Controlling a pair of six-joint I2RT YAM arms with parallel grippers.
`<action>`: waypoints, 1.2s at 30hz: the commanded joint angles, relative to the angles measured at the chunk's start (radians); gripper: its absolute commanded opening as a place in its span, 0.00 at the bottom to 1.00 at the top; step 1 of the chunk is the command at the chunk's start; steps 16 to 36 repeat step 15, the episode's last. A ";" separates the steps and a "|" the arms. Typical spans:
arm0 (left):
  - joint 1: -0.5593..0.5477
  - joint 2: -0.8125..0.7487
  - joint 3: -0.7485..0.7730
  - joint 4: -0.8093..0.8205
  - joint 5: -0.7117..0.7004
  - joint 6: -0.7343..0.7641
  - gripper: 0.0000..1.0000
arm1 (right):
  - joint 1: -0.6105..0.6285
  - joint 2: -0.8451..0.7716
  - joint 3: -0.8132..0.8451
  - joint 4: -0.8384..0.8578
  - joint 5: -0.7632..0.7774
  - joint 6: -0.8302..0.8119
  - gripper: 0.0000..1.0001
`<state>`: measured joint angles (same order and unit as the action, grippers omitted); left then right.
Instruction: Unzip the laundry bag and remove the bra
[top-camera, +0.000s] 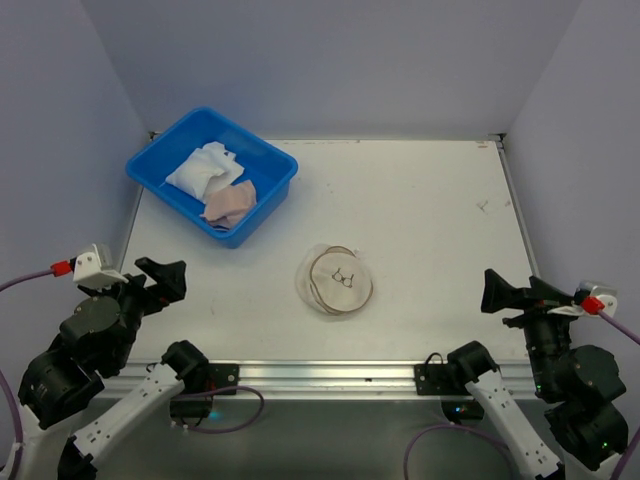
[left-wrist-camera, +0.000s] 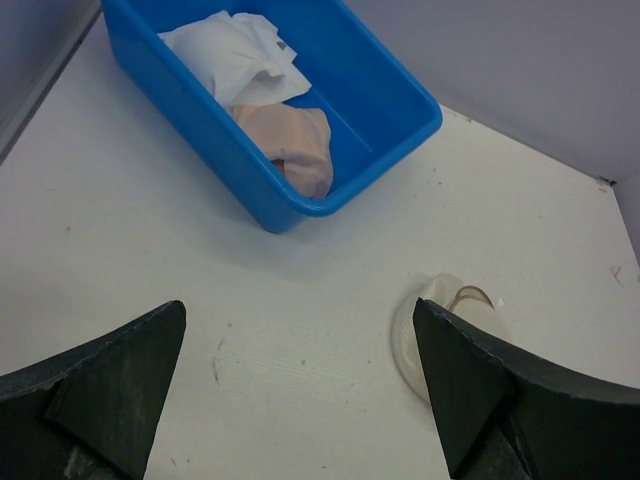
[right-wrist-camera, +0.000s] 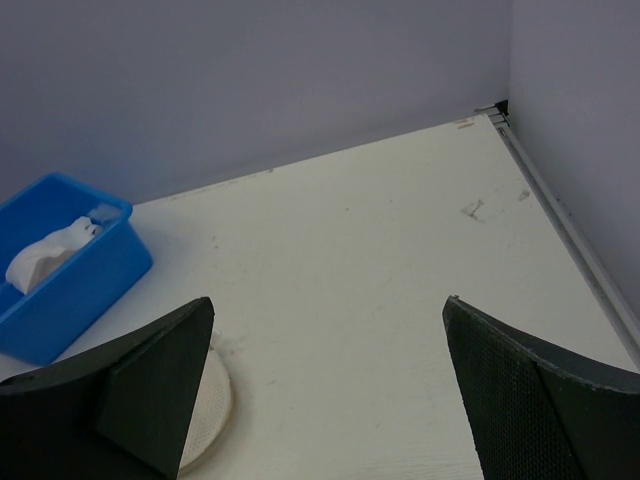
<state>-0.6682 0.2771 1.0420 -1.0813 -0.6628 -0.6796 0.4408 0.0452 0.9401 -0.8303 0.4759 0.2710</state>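
The laundry bag is a small round cream mesh pouch lying flat in the middle of the table, black bra mark on its top face. Its edge shows in the left wrist view behind my right finger, and in the right wrist view beside my left finger. The bra inside is hidden. My left gripper is open and empty at the near left, well left of the bag. My right gripper is open and empty at the near right, apart from the bag.
A blue tub stands at the back left holding white and pink cloths. It also shows in the left wrist view and the right wrist view. Walls close the table at back and sides.
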 joint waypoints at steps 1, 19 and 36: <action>0.004 0.022 0.004 -0.009 -0.027 -0.015 1.00 | -0.002 0.008 -0.003 0.031 -0.016 -0.018 0.99; 0.004 0.048 0.004 -0.006 -0.023 -0.009 1.00 | -0.004 0.013 0.002 0.037 -0.019 -0.029 0.99; 0.004 0.048 0.004 -0.006 -0.023 -0.009 1.00 | -0.004 0.013 0.002 0.037 -0.019 -0.029 0.99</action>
